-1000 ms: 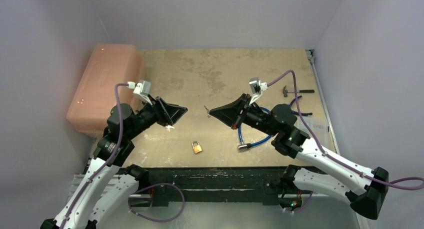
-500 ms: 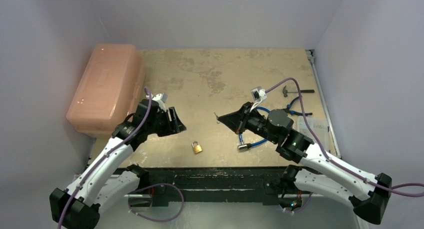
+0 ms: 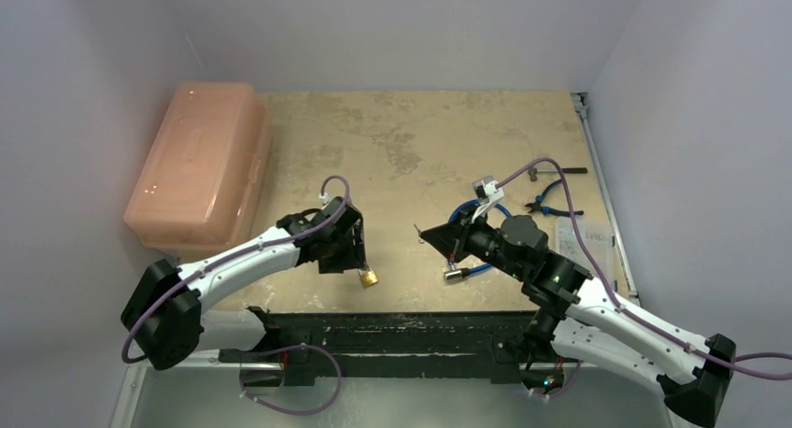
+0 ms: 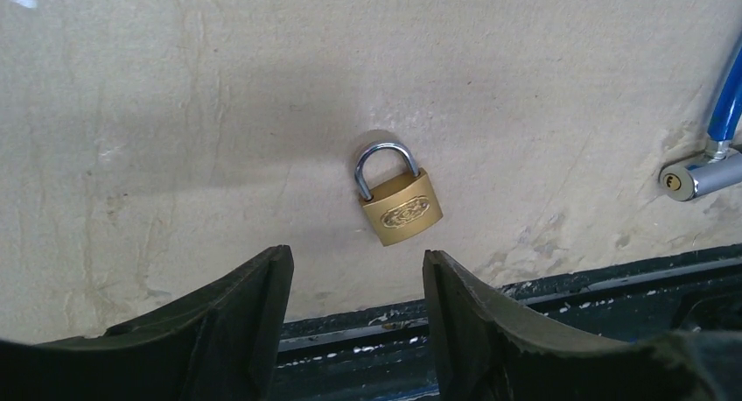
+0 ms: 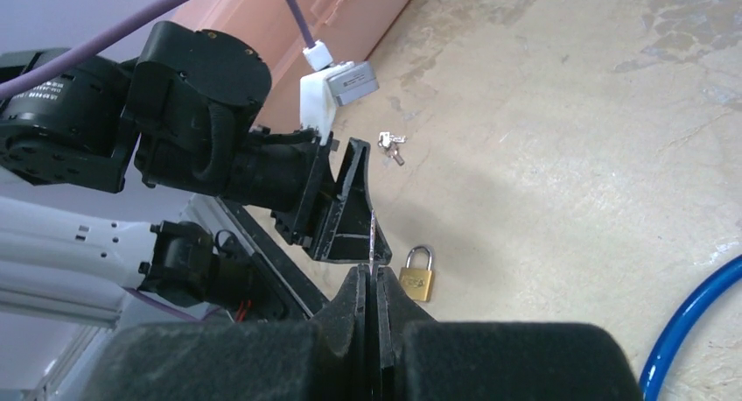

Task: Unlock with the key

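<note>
lock (image 4: 398, 200): lying flat just beyond the left gripper (image 4: 354, 259) tips
left gripper: gaping wide, empty
right gripper (image 5: 372, 278): pinching the key (image 5: 373, 239), blade poking out
handling: probably rigid, smooth, sliding easily; gripping the body's sides seems best

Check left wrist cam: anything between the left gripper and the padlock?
Nothing visible. The padlock lies flat on bare table just beyond the open left gripper; the blue cable lock sits off to the side.
</note>
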`<state>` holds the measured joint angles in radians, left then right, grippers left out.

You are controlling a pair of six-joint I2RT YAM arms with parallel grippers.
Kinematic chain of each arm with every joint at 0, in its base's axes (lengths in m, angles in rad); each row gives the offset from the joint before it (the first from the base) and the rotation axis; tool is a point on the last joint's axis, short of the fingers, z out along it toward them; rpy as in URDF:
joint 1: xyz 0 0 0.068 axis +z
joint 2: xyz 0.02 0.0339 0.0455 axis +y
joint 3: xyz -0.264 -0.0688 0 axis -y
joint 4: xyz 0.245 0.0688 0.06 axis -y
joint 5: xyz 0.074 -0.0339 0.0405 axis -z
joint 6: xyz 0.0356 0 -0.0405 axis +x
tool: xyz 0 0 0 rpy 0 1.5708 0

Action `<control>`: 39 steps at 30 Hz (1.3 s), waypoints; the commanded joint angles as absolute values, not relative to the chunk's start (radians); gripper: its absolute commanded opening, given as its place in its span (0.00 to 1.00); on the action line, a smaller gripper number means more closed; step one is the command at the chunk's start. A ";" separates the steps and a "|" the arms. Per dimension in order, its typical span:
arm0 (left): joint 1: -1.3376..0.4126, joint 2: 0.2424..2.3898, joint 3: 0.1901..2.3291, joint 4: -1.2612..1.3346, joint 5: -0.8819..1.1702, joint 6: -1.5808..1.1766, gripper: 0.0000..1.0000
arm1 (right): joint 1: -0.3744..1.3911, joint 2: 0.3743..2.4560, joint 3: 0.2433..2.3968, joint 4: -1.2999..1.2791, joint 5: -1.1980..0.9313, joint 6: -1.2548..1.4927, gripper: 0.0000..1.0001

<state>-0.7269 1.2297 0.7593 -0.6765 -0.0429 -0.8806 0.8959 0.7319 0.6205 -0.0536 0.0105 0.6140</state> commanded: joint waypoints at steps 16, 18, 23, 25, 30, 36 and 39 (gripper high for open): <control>-0.878 1.392 0.832 -0.611 -0.194 -1.117 0.57 | 0.894 0.640 0.565 -0.110 0.049 0.585 0.00; -0.892 1.410 0.838 -0.609 -0.200 -1.130 0.57 | 0.894 0.633 0.558 -0.112 0.051 0.588 0.00; -0.909 1.448 0.850 -0.607 -0.217 -1.152 0.57 | 0.894 0.617 0.549 -0.127 0.055 0.588 0.00; -0.914 1.460 0.852 -0.605 -0.223 -1.156 0.57 | 0.894 0.609 0.548 -0.135 0.059 0.584 0.00; -0.918 1.495 0.858 -0.609 -0.238 -1.165 0.56 | 0.894 0.597 0.544 -0.149 0.067 0.579 0.00; -0.923 1.554 0.886 -0.629 -0.249 -1.165 0.52 | 0.894 0.591 0.535 -0.154 0.072 0.574 0.00; -0.927 1.588 0.900 -0.636 -0.249 -1.160 0.49 | 0.894 0.588 0.531 -0.156 0.075 0.569 0.00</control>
<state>-0.9146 1.5528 0.8566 -0.6270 -0.2237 -1.1442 0.8959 0.6048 0.5446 -0.1650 0.0448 0.5888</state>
